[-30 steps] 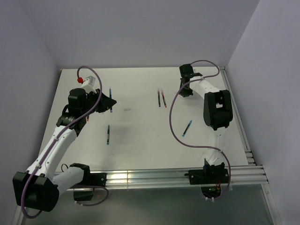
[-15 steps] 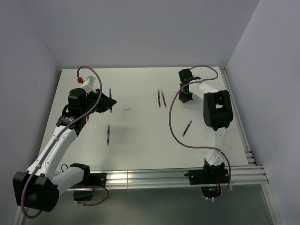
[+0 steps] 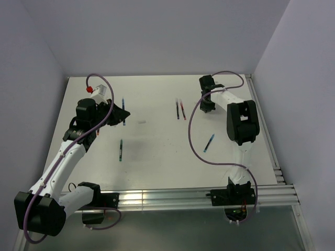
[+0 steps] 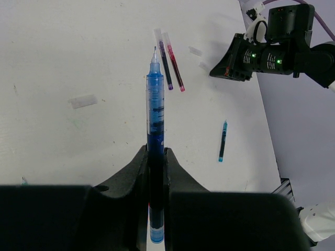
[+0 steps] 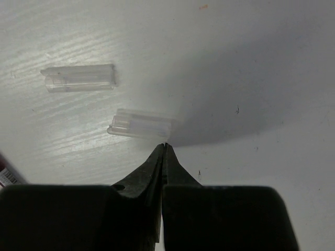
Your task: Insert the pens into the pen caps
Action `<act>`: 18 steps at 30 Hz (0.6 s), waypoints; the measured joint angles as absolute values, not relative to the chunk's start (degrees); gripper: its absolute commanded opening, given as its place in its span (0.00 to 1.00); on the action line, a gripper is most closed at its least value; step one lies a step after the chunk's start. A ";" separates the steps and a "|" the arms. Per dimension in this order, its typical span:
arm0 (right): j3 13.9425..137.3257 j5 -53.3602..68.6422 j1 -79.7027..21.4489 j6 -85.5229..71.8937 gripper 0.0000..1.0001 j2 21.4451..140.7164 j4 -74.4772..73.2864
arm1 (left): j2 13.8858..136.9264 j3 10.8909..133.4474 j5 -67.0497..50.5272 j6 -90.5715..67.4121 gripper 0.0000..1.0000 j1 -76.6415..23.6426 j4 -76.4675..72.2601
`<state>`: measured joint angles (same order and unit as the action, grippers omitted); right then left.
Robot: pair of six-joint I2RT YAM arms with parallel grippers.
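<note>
Your left fingers (image 4: 167, 159) are squeezed tight on the blue pen (image 4: 155, 104). The pen lies across them, sharp tip toward the far edge. They are on the left side of the desk (image 4: 63, 47), toward its far edge.

Your right fingers (image 5: 158, 157) are pressed together with nothing between them. Their tips sit low by the far right corner, right at the near clear cap (image 5: 141, 125). I cannot tell if they touch it. That cap lies flat, and its long side runs across the fingers, not along them. A second cap (image 5: 78, 77) lies just past it, a bit to the left, turned the same way.

I think the right fingers must spread apart first, then close on the near cap. The right arm is much nearer these two caps than the left arm.

One lone cap (image 4: 84, 101) lies nearer the middle of the desk, to the right of the pen tip and nearer the front.
</note>
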<state>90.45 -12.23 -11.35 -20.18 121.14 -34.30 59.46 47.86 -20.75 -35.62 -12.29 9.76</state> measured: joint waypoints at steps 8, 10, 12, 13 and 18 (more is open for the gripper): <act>95.09 -12.58 -10.98 -20.58 0.00 123.50 -34.52 | 59.46 47.86 -20.73 -35.62 0.00 -12.29 9.76; 95.70 -12.62 -10.96 -20.60 0.00 123.66 -34.79 | 59.46 47.86 -20.73 -35.62 0.00 -12.29 9.76; 95.94 -12.69 -10.94 -20.62 0.00 123.68 -34.85 | 59.48 47.86 -20.73 -35.59 0.00 -12.29 9.76; 96.01 -12.71 -10.92 -20.69 0.00 123.68 -34.85 | 59.48 47.86 -20.73 -35.62 0.00 -12.29 9.76; 96.68 -12.84 -10.70 -20.73 0.00 124.22 -35.31 | 59.48 47.86 -20.73 -35.59 0.00 -12.29 9.76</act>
<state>96.68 -12.84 -10.70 -20.73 124.22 -35.31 59.48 47.86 -20.73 -35.59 -12.29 9.76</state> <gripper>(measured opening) 0.007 0.147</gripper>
